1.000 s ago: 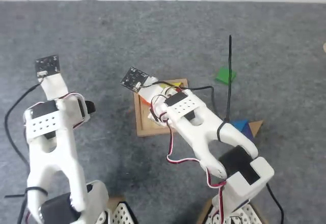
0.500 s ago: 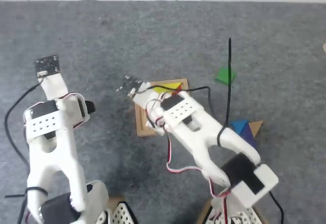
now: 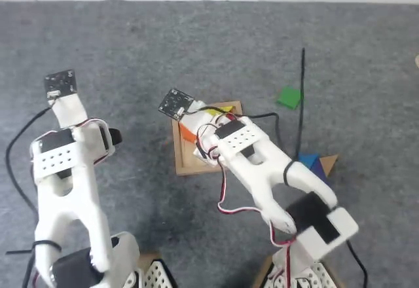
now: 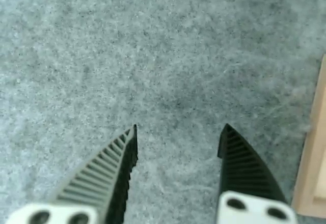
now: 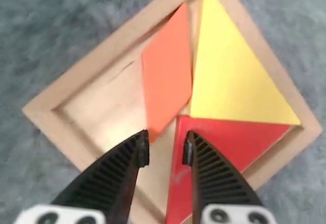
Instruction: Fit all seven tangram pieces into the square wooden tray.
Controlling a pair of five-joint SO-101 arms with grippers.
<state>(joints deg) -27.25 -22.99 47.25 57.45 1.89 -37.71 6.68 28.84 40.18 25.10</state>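
- While the right gripper [image 5: 165, 150] is hanging directly over the square wooden tray [image 5: 46, 112], its jaws are standing narrowly apart and clamping nothing; bare tray floor is showing through the gap.
- Three pieces are already lying inside the tray: a large yellow triangle [image 5: 234, 76], an orange parallelogram [image 5: 168, 71] and a red triangle [image 5: 229, 142].
- One fingertip is sitting just above the parallelogram's pointed corner and the other just above the red triangle's edge. The tool is probably lining up to nudge one of them home, since a thin wedge of wood is showing between the parallelogram and the yellow triangle.
- Four pieces are waiting outside on the grey felt-like table [image 3: 131, 39].
- A small green square [image 3: 288, 97] is lying at about 2 o'clock from the tray in the high view, well apart from it.
- A blue triangle [image 3: 308, 162], a purple piece [image 3: 319, 173] of unclear shape and a tan triangle [image 3: 328, 163] are huddling together at about 4 o'clock, partly hidden by the right arm.
- The left gripper [image 4: 178, 137] is hovering over bare grey surface at about the tray's 9 o'clock, jaws wide apart and empty, with the tray's rim near one finger. It is likely parking there to leave the right arm room.
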